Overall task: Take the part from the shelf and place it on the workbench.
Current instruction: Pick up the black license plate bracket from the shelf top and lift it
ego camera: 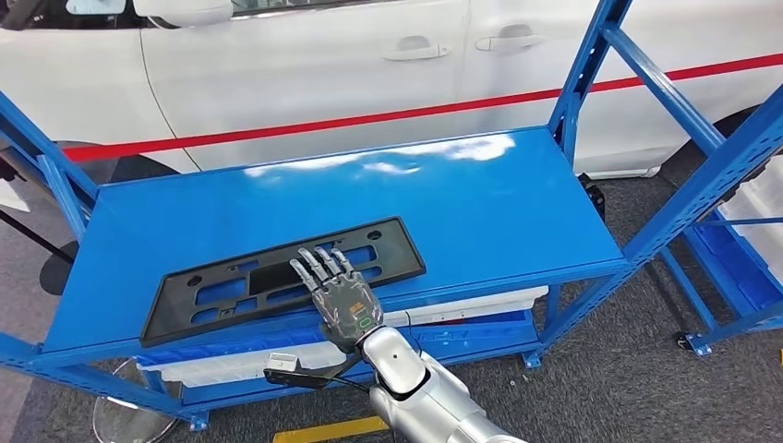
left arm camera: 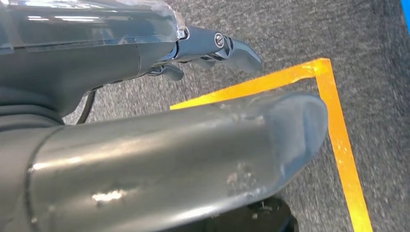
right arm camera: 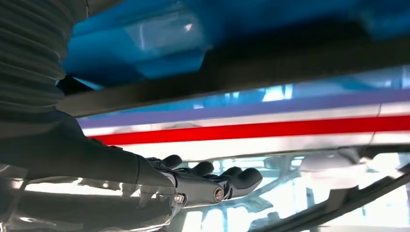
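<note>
Head view: the part (ego camera: 282, 277), a flat black frame, lies on the blue shelf (ego camera: 517, 203) near its front edge. The right hand (ego camera: 337, 291) is over the part's middle, fingers spread and extended, holding nothing; contact cannot be confirmed.

Left wrist view: the left hand (left arm camera: 159, 145) hangs over grey floor (left arm camera: 290, 34) with yellow tape (left arm camera: 338, 140), fingers apart, empty.

Right wrist view: fingers (right arm camera: 212, 181) straight, nothing clasped.

Recommendation: the part lies flat, so work the fingers under its front edge, thumb opposed, and lift level.
</note>
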You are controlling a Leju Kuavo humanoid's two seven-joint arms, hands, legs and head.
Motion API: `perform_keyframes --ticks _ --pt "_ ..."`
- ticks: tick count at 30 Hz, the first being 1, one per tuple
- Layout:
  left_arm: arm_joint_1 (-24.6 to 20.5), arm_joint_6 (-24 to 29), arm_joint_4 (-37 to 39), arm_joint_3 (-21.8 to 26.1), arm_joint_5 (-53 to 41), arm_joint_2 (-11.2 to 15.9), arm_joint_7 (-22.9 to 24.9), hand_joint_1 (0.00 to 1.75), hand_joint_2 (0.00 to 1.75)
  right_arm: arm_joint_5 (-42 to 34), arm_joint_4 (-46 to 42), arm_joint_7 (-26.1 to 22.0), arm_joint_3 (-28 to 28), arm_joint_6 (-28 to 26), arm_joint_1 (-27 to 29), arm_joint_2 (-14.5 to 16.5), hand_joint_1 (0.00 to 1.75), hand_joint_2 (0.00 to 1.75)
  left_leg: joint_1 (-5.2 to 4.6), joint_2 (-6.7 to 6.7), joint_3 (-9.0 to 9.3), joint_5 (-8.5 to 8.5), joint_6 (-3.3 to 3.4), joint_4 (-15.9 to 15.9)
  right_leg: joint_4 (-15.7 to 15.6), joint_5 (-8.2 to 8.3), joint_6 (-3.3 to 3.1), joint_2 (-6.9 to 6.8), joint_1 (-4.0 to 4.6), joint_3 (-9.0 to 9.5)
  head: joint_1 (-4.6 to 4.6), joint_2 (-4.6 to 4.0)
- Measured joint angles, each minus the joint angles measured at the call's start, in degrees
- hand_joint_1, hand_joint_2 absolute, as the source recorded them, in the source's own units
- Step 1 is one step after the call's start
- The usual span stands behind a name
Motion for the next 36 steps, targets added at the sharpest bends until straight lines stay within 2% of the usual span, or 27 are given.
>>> perform_keyframes --ticks 2,3,4,5,7,8,9,10,12,14,15,17,18,19,20,21,22,24,25,28,29,31,33,34,35,36 --pt "0.0 -0.1 0.0 0.2 -0.2 0.0 0.0 0.0 0.0 -0.4 0.4 -0.1 -0.6 0.0 -0.3 0.2 0.0 1.75 0.03 0.0 -3.43 -3.55 -0.26 7.5 0.0 -0.09 -0.32 -0.06 0.19 0.03 -0.15 0.0" --pt "0.1 -0.1 0.0 0.3 -0.2 -0.1 0.0 0.0 0.0 -0.6 0.6 -0.2 -0.8 0.0 -0.3 0.3 0.0 1.75 0.05 0.01 -4.89 -4.45 -0.35 10.5 0.1 -0.15 -0.4 -0.08 0.31 0.04 -0.13 0.0" --pt "0.1 -0.1 0.0 0.4 -0.2 -0.1 0.0 0.0 0.0 -0.8 0.8 -0.3 -1.1 0.0 -0.3 0.3 0.0 1.75 0.05 0.01 -5.53 -4.29 -0.39 11.7 0.2 -0.24 -0.46 -0.07 0.4 0.06 -0.14 0.0" --pt "0.2 -0.1 0.0 0.6 -0.2 -0.1 0.0 0.0 0.0 -1.0 1.0 -0.4 -1.2 0.0 -0.3 0.3 0.0 1.75 0.05 0.01 -5.03 -2.94 -0.35 10.4 0.3 -0.36 -0.45 -0.01 0.44 0.11 -0.14 0.0" --pt "0.2 -0.1 0.0 0.9 -0.3 -0.1 0.0 0.0 0.0 -1.2 1.2 -0.6 -1.6 0.0 -0.4 0.5 0.0 1.75 0.03 0.01 -1.77 0.97 -0.07 3.4 0.7 -0.75 -0.25 0.11 0.44 0.2 -0.14 -0.01" --pt "0.1 -0.2 0.0 1.1 -0.3 -0.1 0.0 0.0 0.0 -1.3 1.3 -0.6 -1.7 0.0 -0.5 0.5 0.0 1.75 -0.08 0.0 -0.16 2.21 0.16 -0.1 1.0 -0.96 -0.04 0.16 0.54 0.11 -0.14 -0.01" --pt "0.1 -0.2 0.0 1.2 -0.3 -0.1 0.0 0.0 0.0 -1.4 1.3 -0.7 -1.9 0.0 -0.6 0.6 0.0 1.75 -0.2 -0.03 0.77 2.72 0.41 -2.3 1.2 -1.08 0.22 0.18 0.62 -0.06 -0.11 0.0" --pt "0.0 -0.2 0.0 1.2 -0.3 -0.1 0.1 0.0 0.0 -1.4 1.3 -0.7 -2.0 0.0 -0.6 0.7 0.0 1.75 -0.36 -0.07 1.08 2.57 0.68 -3.1 1.3 -1.13 0.48 0.19 0.67 -0.25 -0.11 0.0" --pt "0.1 -0.2 0.0 1.3 -0.4 -0.2 0.1 0.0 0.0 -1.5 1.3 -0.7 -2.1 0.0 -0.7 0.8 0.0 1.75 -0.44 -0.12 1.06 2.61 1.24 -3.4 1.3 -1.1 1.06 0.2 0.73 -0.29 -0.08 0.0" --pt "0.1 -0.2 0.0 1.3 -0.6 -0.4 0.1 0.0 0.0 -1.6 1.4 -0.8 -2.2 -0.1 -0.8 0.9 0.0 1.75 -0.13 -0.09 1.42 2.83 1.84 -3.9 2.2 -2.0 1.68 0.19 0.69 -0.45 0.04 -0.01" --pt "0.1 -0.2 0.0 1.3 -0.7 -0.5 0.1 0.0 0.0 -1.7 1.4 -0.9 -2.3 -0.3 -0.9 0.9 0.0 1.75 0.05 -0.06 1.6 2.94 2.12 -4.2 4.3 -3.26 1.98 0.16 0.64 -1.35 0.18 -0.01" --pt "0.1 -0.2 0.0 1.4 -1.0 -0.5 0.1 0.0 0.0 -2.0 1.8 -1.0 -2.3 -0.6 -1.1 0.9 0.0 1.75 0.05 0.01 1.7 2.96 2.41 -4.3 11.1 -6.43 2.39 0.1 0.36 -4.77 0.44 0.0" --pt "0.0 -0.1 0.0 1.5 -1.1 -0.5 0.2 0.0 0.0 -2.0 2.1 -1.0 -2.3 -0.6 -1.1 0.9 0.0 1.75 0.03 0.03 1.68 2.93 2.5 -4.2 14.4 -7.54 2.48 0.09 0.26 -6.6 0.47 0.0" --pt "0.0 0.0 0.0 1.5 -1.3 -0.5 0.2 0.0 0.0 -2.0 2.3 -0.9 -2.4 -0.6 -1.0 0.9 0.0 1.75 0.01 0.02 1.71 2.89 2.53 -4.2 16.1 -7.59 2.5 0.08 0.2 -7.68 0.47 0.0" --pt "0.0 0.1 0.0 1.6 -1.5 -0.5 0.2 0.0 0.0 -2.0 2.5 -0.8 -2.4 -0.6 -1.0 0.9 0.0 1.75 0.01 0.0 1.78 2.82 2.54 -4.2 15.8 -6.6 2.44 0.07 0.17 -7.8 0.47 0.0" --pt "0.0 0.1 0.0 1.6 -1.6 -0.6 0.2 0.0 0.0 -2.0 2.6 -0.6 -2.4 -0.6 -1.0 0.9 0.0 1.75 0.01 -0.04 1.89 2.75 2.49 -4.2 13.5 -4.79 2.29 0.06 0.16 -6.9 0.48 -0.01" --pt "0.0 0.2 0.0 1.6 -1.7 -0.6 0.2 0.0 0.0 -2.0 2.6 -0.5 -2.4 -0.6 -1.0 0.9 0.0 1.75 0.0 -0.08 2.04 2.66 2.39 -4.2 9.8 -2.57 2.06 0.05 0.17 -5.24 0.49 -0.01" --pt "0.0 0.2 0.0 1.6 -1.7 -0.7 0.2 0.0 0.0 -1.9 2.7 -0.5 -2.4 -0.5 -1.2 1.0 0.0 1.75 -0.21 -0.16 2.15 2.42 1.95 -4.0 3.3 -0.09 1.54 0.04 0.43 -2.26 0.48 -0.01" --pt "0.0 0.2 0.0 1.6 -1.7 -0.8 0.2 0.0 0.0 -1.9 2.7 -0.5 -2.4 -0.5 -1.2 1.1 0.0 1.75 -0.3 -0.17 2.15 2.34 1.63 -4.0 1.7 0.21 1.32 0.08 0.57 -1.57 0.46 -0.01" --pt "0.0 0.6 0.0 1.6 -2.0 -0.8 0.2 0.0 0.0 -1.8 2.7 -0.3 -2.4 -0.4 -1.3 1.2 0.0 1.75 -0.21 -0.12 2.3 2.19 0.56 -4.3 0.8 0.25 0.57 0.23 0.58 -1.29 0.42 0.0" --pt "-0.1 0.8 0.0 1.6 -2.2 -0.8 0.2 0.0 0.0 -1.7 2.8 -0.1 -2.4 -0.3 -1.4 1.3 0.0 1.75 -0.18 -0.07 2.11 1.65 0.25 -3.7 0.5 0.38 0.24 0.22 0.45 -1.09 0.37 -0.01" --pt "-0.1 1.1 0.0 1.6 -2.5 -0.8 0.3 0.0 0.0 -1.2 2.9 0.2 -2.4 0.0 -1.7 1.4 0.0 1.75 -0.13 0.0 0.12 -1.08 -0.2 0.9 0.1 0.52 -0.26 0.1 0.26 -0.76 0.17 -0.01" --pt "-0.1 1.0 0.0 1.6 -2.9 -0.9 0.3 0.0 0.0 -0.6 3.3 0.8 -2.4 0.3 -2.0 1.5 0.0 1.75 -0.07 0.0 -3.54 -4.42 -0.52 8.6 0.1 0.42 -0.52 0.04 0.43 -0.72 0.03 -0.01" --pt "-0.1 1.0 0.0 1.6 -3.0 -0.9 0.3 0.0 0.0 -0.2 3.6 1.1 -2.5 0.6 -2.2 1.5 0.0 1.75 -0.05 0.0 -4.87 -5.04 -0.61 11.2 0.2 0.37 -0.58 0.03 0.51 -0.71 0.03 -0.01" --pt "0.0 1.0 0.0 1.6 -3.2 -0.9 0.3 0.0 0.0 0.1 4.0 1.5 -2.5 0.8 -2.4 1.5 0.0 1.75 -0.05 0.01 -5.26 -4.5 -0.62 11.7 0.2 0.31 -0.62 0.06 0.57 -0.68 0.03 -0.01" --pt "-0.1 1.0 0.0 1.6 -3.4 -0.9 0.3 0.0 0.0 0.5 4.4 1.8 -2.5 1.1 -2.7 1.5 0.0 1.75 -0.05 0.01 -4.53 -2.89 -0.54 9.9 0.3 0.23 -0.6 0.11 0.6 -0.61 0.02 -0.01"
